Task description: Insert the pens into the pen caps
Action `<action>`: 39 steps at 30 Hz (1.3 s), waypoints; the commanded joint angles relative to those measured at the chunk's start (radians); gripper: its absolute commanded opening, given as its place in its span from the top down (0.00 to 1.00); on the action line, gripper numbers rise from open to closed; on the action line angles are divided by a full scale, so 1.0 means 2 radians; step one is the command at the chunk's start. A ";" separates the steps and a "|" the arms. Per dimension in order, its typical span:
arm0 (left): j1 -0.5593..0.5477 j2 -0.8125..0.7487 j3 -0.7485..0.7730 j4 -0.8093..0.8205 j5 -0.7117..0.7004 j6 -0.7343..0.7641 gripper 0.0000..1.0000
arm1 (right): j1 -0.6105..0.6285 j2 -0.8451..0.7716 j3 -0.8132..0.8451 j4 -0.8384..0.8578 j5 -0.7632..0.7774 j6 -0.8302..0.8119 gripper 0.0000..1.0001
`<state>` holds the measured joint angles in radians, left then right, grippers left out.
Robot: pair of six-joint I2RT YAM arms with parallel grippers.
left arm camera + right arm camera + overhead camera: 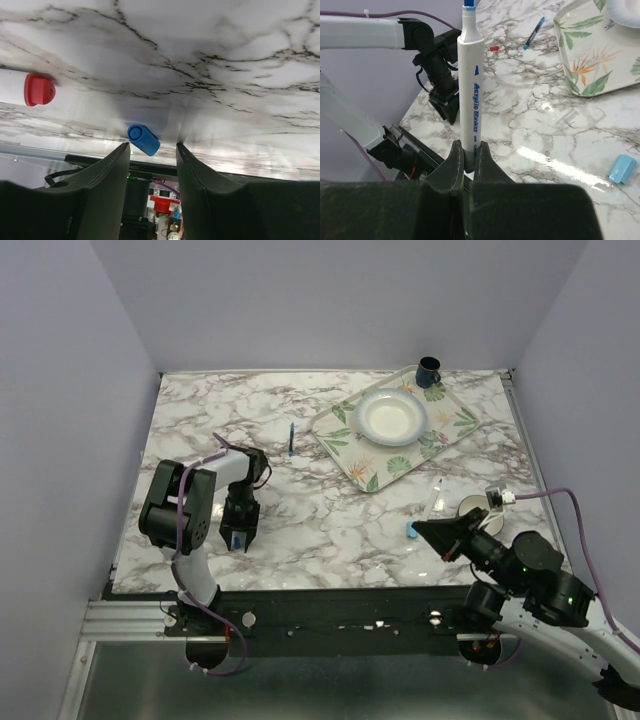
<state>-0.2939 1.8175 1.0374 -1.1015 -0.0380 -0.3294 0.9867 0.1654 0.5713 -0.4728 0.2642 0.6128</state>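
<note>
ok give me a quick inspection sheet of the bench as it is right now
surface: marble table, no spills seen
job's things: white marker upright in right gripper; dark blue cap lying under left gripper; light blue cap, blue pen and red-ended white pen loose on the table
clutter: floral tray holding white plate, dark mug at its far corner
grippers: left open astride the cap, right shut on the marker
cables: purple cable along each arm
surroundings: plain pale walls on three sides
</note>
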 commanded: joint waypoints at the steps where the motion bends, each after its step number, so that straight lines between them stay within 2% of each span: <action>1: 0.009 0.009 -0.006 0.125 0.018 -0.022 0.50 | 0.000 0.006 0.007 0.004 -0.002 0.003 0.99; 16: 0.024 0.012 -0.003 0.146 -0.002 -0.027 0.56 | -0.001 0.000 0.000 0.001 0.002 0.007 0.99; 23: 0.035 -0.004 -0.006 0.158 -0.009 -0.032 0.54 | 0.000 0.002 -0.001 0.001 0.001 0.010 0.99; 28: 0.039 -0.014 -0.010 0.166 -0.006 -0.032 0.47 | -0.001 0.002 -0.003 0.002 0.001 0.011 0.99; 32: 0.039 -0.008 -0.019 0.179 0.008 -0.034 0.53 | 0.000 0.007 -0.003 0.006 -0.003 0.012 0.99; 39: 0.039 -0.008 -0.039 0.172 0.001 -0.039 0.55 | -0.001 0.006 -0.004 0.006 -0.002 0.013 0.99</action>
<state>-0.2218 1.7676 1.0237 -1.0096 0.0135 -0.3721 0.9867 0.1772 0.5713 -0.4721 0.2638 0.6281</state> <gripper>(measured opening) 0.456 0.060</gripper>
